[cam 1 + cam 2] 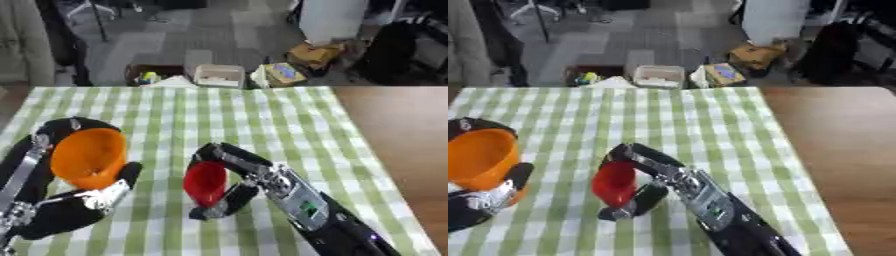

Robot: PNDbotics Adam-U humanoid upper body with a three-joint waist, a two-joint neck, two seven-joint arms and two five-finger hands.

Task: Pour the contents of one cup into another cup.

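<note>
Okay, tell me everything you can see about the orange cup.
The orange cup is plain, smooth and plastic-looking, wider at its round open mouth. It is tilted so the mouth faces up toward the camera; the inside is orange, and small pale bits can be made out at the bottom. The left hand curls around it at the left of the green checked tablecloth, left of the red cup.

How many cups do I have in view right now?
2. A large orange plastic cup is held in the left hand at the table's left; a smaller red plastic cup is gripped by the right hand near the middle of the green checked cloth.
</note>
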